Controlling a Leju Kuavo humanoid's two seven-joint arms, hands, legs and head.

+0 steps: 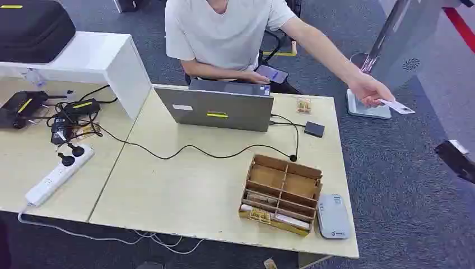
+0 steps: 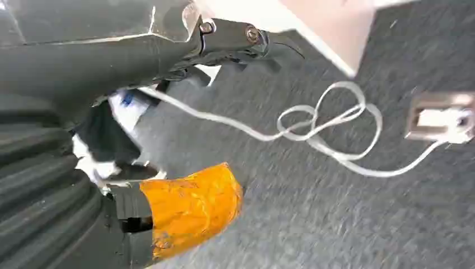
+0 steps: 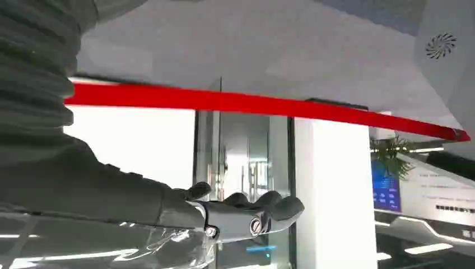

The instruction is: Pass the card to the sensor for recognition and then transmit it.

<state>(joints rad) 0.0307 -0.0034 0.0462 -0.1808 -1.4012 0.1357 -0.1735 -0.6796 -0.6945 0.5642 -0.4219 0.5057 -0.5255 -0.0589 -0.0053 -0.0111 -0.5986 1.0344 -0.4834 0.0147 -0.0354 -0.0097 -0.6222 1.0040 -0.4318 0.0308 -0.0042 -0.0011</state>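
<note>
1. One thin white card (image 1: 399, 106) sits pinched in a seated person's outstretched hand (image 1: 369, 91), held out past the pale wooden table (image 1: 185, 190) edge over grey carpet.
2. Right hand (image 3: 246, 216): fingers stretched out nearly together, holding nothing.
3. Left hand (image 2: 185, 207): orange-taped thumb, dark fingers above, cannot tell whether it grips anything.
4. Grey flat sensor pad (image 1: 333, 216) lies just beside the brown wooden compartment box (image 1: 282, 193).

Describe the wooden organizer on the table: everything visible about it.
The wooden organizer is a shallow open tray of light brown wood or board, split by thin dividers into several long compartments. It lies flat near the table's front right edge, turned slightly askew. The rear compartments look empty; the front ones hold flat items, some with yellow patterned print. A grey device lies close beside it on the right; whether they touch is unclear.
</note>
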